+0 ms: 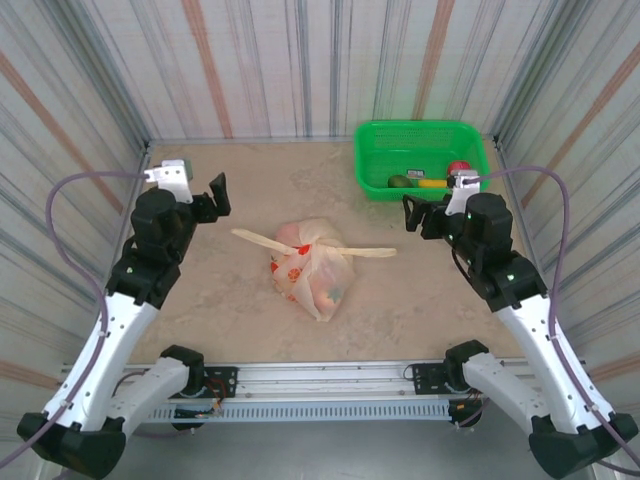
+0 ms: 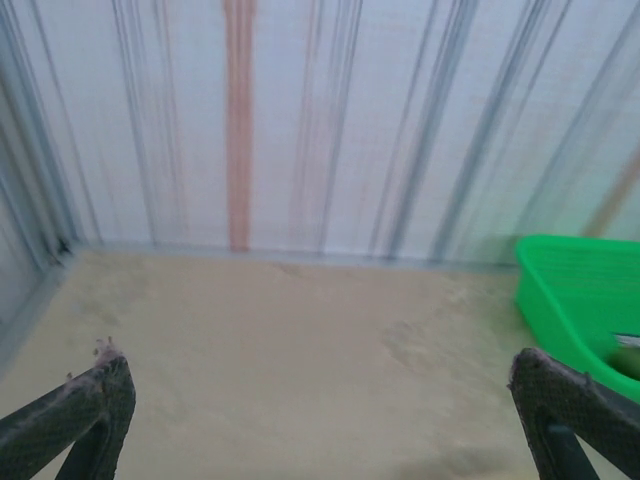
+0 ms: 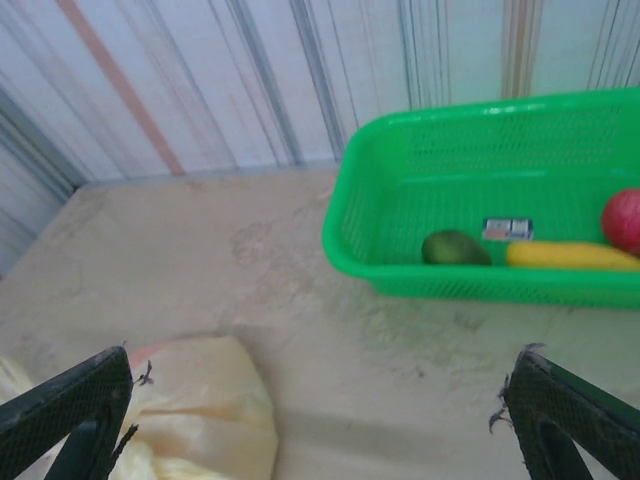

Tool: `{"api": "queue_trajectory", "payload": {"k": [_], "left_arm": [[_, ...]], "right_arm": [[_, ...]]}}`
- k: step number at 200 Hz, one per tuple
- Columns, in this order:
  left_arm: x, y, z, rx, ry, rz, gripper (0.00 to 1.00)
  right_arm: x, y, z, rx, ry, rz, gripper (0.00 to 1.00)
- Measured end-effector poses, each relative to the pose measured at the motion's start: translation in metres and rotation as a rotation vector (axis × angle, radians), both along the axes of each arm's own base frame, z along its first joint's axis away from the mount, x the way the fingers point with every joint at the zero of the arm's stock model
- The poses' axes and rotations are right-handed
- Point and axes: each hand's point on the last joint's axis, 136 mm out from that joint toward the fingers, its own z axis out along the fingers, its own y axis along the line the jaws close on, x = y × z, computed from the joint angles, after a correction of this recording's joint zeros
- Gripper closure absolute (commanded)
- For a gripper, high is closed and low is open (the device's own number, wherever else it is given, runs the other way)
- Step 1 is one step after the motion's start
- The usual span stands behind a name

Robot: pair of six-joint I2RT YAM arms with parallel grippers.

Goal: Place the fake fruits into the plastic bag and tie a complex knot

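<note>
The plastic bag (image 1: 312,272) should handle light, soft and slippery, best gripped at its knot (image 1: 316,240); left hand (image 1: 192,185) and right hand (image 1: 437,200), flanking the bag, stand fully open, empty.

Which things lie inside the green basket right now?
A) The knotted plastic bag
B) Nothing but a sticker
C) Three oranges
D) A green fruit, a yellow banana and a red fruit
D: the right wrist view looks into the green basket and shows a green fruit, a yellow banana and a red fruit side by side on its floor.
</note>
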Motion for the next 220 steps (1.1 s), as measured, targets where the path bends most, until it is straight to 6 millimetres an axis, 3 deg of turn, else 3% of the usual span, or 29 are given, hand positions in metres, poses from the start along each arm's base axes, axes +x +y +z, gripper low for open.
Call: {"api": "queue_trajectory", "payload": {"k": [15,30,44,64,77,87,105,125,163,189,203,220], "left_arm": [[0.019,0.012,-0.013,0.071,-0.012,0.039,0.01],[0.040,0.034,-0.046,0.111,0.026,0.084,0.01],[0.056,0.058,-0.101,0.127,0.121,0.132,0.01],[0.053,0.077,-0.185,0.137,0.286,0.133,0.01],[0.046,0.077,-0.221,0.142,0.364,0.099,0.01],[0.044,0.075,-0.237,0.134,0.396,0.078,0.01],[0.045,0.070,-0.249,0.109,0.394,0.050,0.01],[0.047,0.064,-0.260,0.093,0.388,0.014,0.01],[0.058,0.053,-0.264,0.086,0.282,-0.043,0.01],[0.050,0.051,-0.291,0.088,0.310,-0.049,0.01],[0.054,0.046,-0.288,0.103,0.296,-0.062,0.01],[0.061,0.041,-0.279,0.116,0.268,-0.077,0.01]], "right_arm": [[0.013,-0.007,-0.022,-0.051,-0.012,-0.040,0.01],[0.032,-0.022,-0.054,-0.087,0.038,-0.106,0.01],[0.051,-0.039,-0.089,-0.115,0.104,-0.176,0.01],[0.063,-0.067,-0.154,-0.153,0.234,-0.259,0.01],[0.063,-0.089,-0.192,-0.163,0.323,-0.316,0.01],[0.062,-0.108,-0.215,-0.161,0.370,-0.362,0.01],[0.061,-0.128,-0.242,-0.156,0.409,-0.412,0.01],[0.068,-0.125,-0.256,-0.138,0.389,-0.384,0.01],[0.085,-0.120,-0.246,-0.121,0.225,-0.320,0.01],[0.089,-0.124,-0.254,-0.091,0.156,-0.306,0.01],[0.081,-0.119,-0.265,-0.081,0.167,-0.278,0.01],[0.083,-0.114,-0.263,-0.088,0.160,-0.253,0.01]]}}
